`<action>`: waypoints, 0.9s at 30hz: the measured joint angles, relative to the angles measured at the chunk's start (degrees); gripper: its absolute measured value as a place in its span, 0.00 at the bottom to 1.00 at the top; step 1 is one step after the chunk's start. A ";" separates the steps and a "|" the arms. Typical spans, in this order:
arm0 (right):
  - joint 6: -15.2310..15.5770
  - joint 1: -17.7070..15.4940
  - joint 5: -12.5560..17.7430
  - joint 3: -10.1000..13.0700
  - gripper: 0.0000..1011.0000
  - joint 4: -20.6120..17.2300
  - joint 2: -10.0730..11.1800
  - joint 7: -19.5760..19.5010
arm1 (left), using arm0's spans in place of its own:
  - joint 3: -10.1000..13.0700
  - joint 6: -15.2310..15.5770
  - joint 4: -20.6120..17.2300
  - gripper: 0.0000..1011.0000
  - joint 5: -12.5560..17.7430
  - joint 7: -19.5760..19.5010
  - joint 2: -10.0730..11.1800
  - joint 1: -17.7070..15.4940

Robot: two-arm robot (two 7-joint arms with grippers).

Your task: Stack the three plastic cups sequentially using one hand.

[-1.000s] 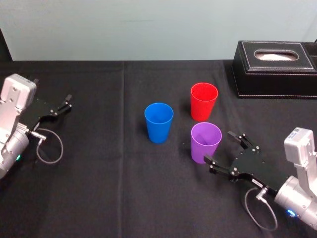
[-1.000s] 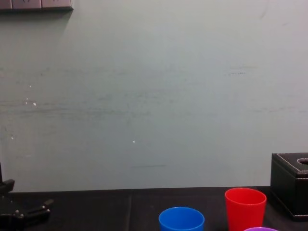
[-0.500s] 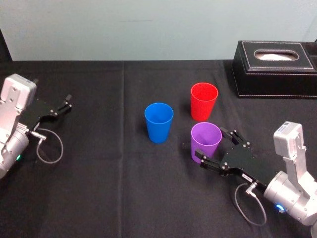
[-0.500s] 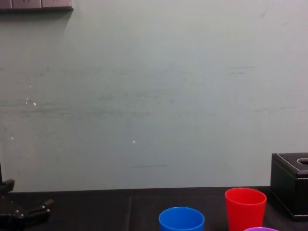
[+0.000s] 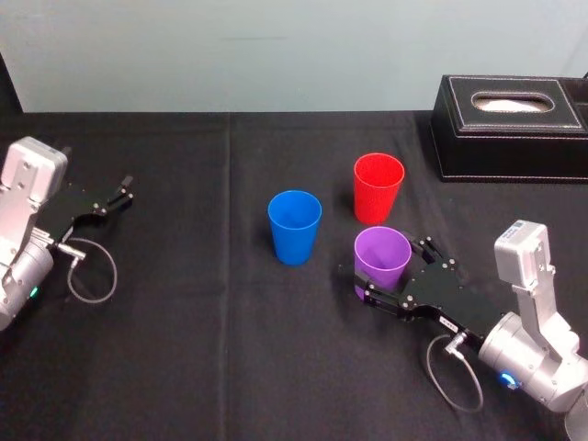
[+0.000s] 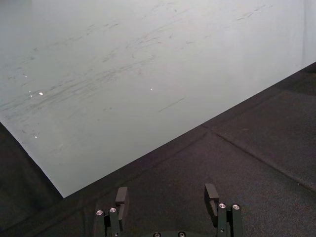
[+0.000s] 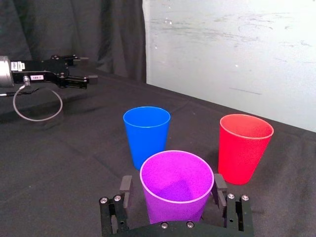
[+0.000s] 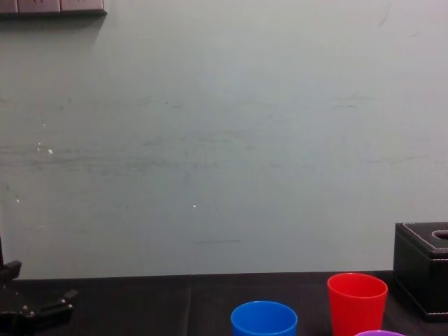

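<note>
1. Black-clothed table (image 5: 184, 367), pale wall (image 5: 276, 55) behind. From the head: look at the right gripper (image 5: 393, 268). Slid forward just now, jaws spread wide, one on each side of the purple cup (image 5: 382, 260). A moment ago, only near it. Ready for the first grab, most likely. Far off to the side, left gripper (image 5: 118, 194) parked.
2. From the left wrist: jaws spread apart, nothing between them, just table and wall.
3. From the right wrist: purple cup right between the jaws, not squeezed yet as far as can be told. Empty inside. Out past the fingertips, blue cup (image 7: 146, 133) and red cup (image 7: 245, 145), standing up, both empty too.
4. From the chest: tops of the blue and red cups low down, purple rim just peeking. Off beside the red cup, black box (image 8: 423, 269), well away from any jaws.
</note>
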 joint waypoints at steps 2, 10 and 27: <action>0.10 0.14 -0.22 0.09 0.99 0.14 -0.30 0.05 | 0.00 0.00 0.00 0.99 0.00 0.00 0.00 0.00; 0.37 1.72 -1.21 0.65 0.99 1.97 -2.38 0.41 | 0.00 0.00 0.00 0.99 0.00 0.00 0.00 0.00; 0.53 3.05 -1.66 1.69 0.99 4.32 -4.96 2.08 | 0.00 0.00 0.00 0.99 0.00 0.00 0.00 0.00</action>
